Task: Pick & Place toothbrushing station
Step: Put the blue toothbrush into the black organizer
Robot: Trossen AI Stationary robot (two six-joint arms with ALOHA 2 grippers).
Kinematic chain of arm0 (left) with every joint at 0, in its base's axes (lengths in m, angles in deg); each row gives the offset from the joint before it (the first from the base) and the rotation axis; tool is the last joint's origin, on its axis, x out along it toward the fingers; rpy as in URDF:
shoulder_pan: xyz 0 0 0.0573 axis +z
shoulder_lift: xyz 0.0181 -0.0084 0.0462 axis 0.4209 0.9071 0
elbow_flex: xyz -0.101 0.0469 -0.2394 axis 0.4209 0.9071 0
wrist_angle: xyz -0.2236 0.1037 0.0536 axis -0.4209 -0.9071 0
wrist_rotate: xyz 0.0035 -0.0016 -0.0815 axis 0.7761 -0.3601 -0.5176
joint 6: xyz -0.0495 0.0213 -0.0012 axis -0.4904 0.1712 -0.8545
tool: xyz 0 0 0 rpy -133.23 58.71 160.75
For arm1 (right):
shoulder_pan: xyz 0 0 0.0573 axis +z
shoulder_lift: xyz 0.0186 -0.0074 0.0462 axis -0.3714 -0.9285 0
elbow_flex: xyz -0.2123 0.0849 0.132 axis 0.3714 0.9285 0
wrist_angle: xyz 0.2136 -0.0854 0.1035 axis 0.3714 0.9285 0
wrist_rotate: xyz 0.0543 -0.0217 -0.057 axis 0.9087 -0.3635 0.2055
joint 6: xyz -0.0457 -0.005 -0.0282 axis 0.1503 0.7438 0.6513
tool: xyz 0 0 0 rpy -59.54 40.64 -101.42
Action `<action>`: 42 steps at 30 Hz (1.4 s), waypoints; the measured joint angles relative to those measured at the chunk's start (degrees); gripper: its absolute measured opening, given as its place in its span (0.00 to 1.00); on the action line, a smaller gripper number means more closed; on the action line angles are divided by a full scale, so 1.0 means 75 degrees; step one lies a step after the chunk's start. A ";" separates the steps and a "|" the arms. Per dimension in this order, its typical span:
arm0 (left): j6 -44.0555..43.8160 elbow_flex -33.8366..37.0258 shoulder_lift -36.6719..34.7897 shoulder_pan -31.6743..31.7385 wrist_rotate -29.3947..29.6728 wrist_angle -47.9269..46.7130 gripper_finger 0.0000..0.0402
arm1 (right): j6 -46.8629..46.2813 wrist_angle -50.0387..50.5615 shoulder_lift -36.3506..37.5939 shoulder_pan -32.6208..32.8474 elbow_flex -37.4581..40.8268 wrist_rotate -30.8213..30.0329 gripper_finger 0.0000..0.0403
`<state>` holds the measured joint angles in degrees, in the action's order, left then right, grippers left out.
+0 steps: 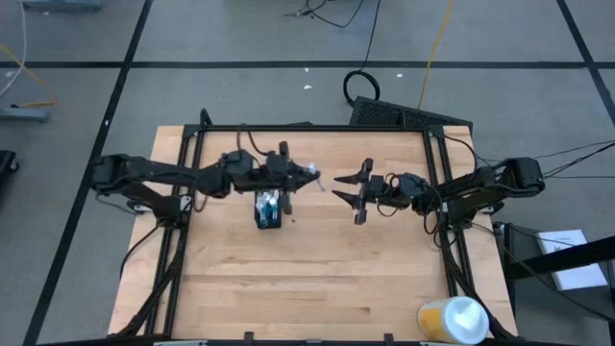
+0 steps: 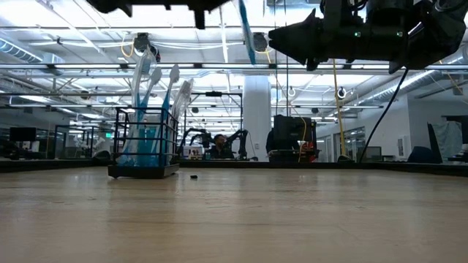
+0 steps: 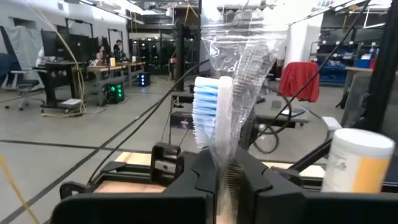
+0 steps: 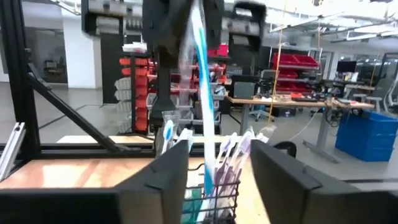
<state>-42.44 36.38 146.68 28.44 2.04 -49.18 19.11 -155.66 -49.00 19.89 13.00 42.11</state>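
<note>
High view: we look straight down, far off, whole table (image 1: 317, 279) framed. Low view: we sit at tabletop level, facing room, mesh holder (image 2: 144, 142) left of centre. Left wrist view: very near wrapped toothbrush (image 3: 214, 112), centre frame. Right wrist view faces same toothbrush and holder, near. All but left wrist share holder area.

1 holder (image 1: 270, 210), 1 held toothbrush (image 3: 214, 118), 1 container (image 1: 454, 319)

Grey floor (image 1: 240, 38), ceiling lights (image 2: 44, 14), red bins (image 4: 298, 62).

The mesh holder (image 1: 270, 211) stands under the left tool (image 1: 306, 175), the right tool (image 1: 352, 192) beside it.
</note>
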 joint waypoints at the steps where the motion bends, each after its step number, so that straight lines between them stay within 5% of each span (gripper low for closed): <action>1: -0.0006 0.0065 -0.0191 -0.0040 0.0003 -0.0106 0.04 | -0.0054 0.0044 0.0000 0.0000 0.0000 0.0000 0.41; 10: -0.1054 0.1512 -0.2003 -0.0462 0.0055 -0.0325 0.03 | -0.0091 0.0319 0.0003 0.0000 0.0002 0.0000 0.54; 19: -0.2203 0.3166 -0.3658 -0.1367 0.2529 -0.0741 0.03 | -0.0091 0.0352 0.0003 0.0000 0.0002 0.0015 0.53; 26: -0.2524 0.3836 -0.3785 -0.2175 0.4186 -0.0749 0.03 | -0.0091 0.0355 0.0003 0.0000 0.0003 0.0020 0.53; 42: -0.2245 0.3842 -0.3287 -0.2856 0.4797 -0.1543 0.03 | -0.0091 0.0407 0.0003 0.0000 0.0003 0.0003 0.53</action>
<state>-59.28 65.20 122.03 7.02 38.02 -60.75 18.43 -152.60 -48.97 19.89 13.02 42.13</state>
